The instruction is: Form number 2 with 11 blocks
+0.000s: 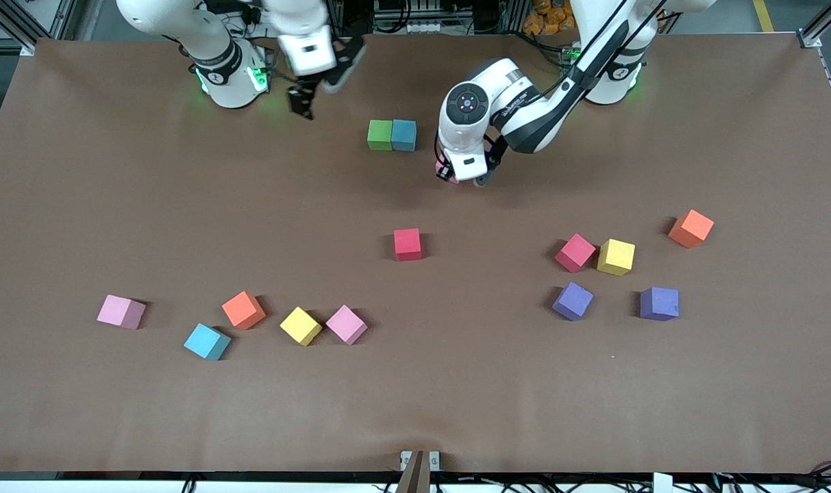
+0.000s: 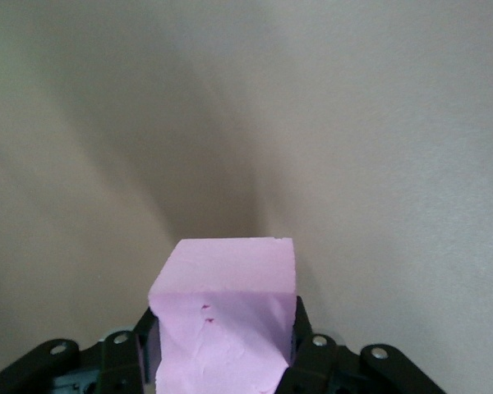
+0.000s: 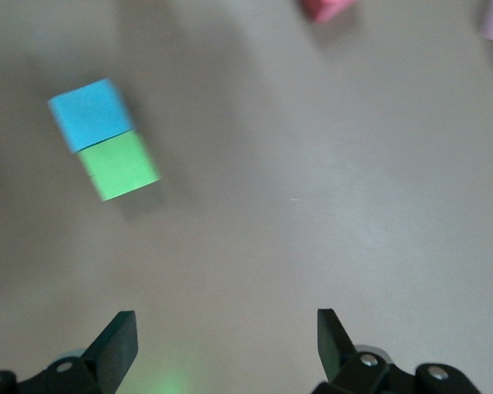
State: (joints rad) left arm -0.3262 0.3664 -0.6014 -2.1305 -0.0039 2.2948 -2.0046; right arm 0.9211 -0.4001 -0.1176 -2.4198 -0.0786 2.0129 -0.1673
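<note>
We saw a brown table cover (image 1: 114, 205), an aluminium frame corner (image 1: 809, 38), orange objects (image 1: 549, 17) past the table's edge, and cables (image 1: 415, 24).

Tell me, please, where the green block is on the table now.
In the front view, the green block sits touching the light blue block, on that block's side toward the right arm's end, farther from the camera than the red block.

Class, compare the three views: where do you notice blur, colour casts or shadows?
Right wrist view: the green block and light blue block look smeared, with a green glow near the frame's lower edge. Left wrist view: the pink block is sharp, throwing a broad dark shadow. Front view: evenly lit, soft shadows beside blocks.
</note>
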